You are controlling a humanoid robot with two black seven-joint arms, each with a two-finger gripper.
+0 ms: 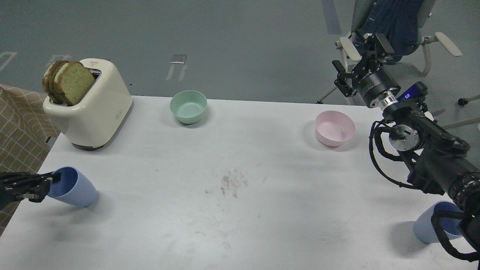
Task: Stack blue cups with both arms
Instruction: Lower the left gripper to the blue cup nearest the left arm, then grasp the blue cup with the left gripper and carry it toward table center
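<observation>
One blue cup [75,187] stands at the table's front left, tilted with its mouth facing left. My left gripper [42,183] comes in from the left edge and its fingers close on that cup's left rim. The other blue cup [427,225] stands upright at the front right, partly hidden behind my right arm's cable loop. My right gripper [358,58] is raised past the table's far right edge, its fingers spread and empty, far from both cups.
A cream toaster [93,108] with bread slices stands at the back left. A mint-green bowl [188,107] sits at the back centre and a pink bowl [334,128] at the back right. A chair [405,26] stands beyond the table [232,225].
</observation>
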